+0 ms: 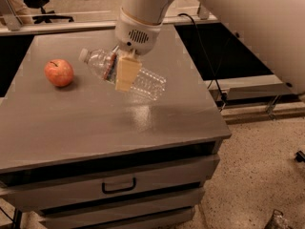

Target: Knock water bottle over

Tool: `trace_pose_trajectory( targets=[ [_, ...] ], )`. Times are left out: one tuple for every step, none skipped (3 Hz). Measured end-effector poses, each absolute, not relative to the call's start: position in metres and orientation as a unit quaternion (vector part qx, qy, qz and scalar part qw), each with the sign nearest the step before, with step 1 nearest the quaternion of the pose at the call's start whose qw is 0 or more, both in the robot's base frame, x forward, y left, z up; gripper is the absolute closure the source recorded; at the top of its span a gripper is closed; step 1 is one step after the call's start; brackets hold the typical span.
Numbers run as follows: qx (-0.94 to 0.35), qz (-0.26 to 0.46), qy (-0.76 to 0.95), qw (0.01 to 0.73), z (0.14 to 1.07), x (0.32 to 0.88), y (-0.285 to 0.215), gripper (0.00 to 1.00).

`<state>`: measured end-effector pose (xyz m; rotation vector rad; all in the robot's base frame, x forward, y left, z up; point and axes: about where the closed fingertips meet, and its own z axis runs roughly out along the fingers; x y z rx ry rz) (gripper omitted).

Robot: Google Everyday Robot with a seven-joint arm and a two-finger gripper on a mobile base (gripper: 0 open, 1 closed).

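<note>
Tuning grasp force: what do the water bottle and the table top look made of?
The water bottle: clear plastic, glossy; ribs and see-through wall show it. The table top: grey, matte with a dull sheen, probably laminate or painted metal; cannot tell which. The gripper is over the table's middle, clamped across the tilted bottle.
</note>
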<state>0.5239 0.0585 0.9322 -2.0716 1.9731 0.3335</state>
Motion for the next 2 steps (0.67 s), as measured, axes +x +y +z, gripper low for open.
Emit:
trace_pose_trajectory(
  targets=[
    [-0.71, 0.052, 0.694, 0.101, 0.926, 0.526, 0.043, 1.0],
    [-0.72, 0.023, 0.688, 0.093, 0.916, 0.525, 0.039, 1.0]
  ],
)
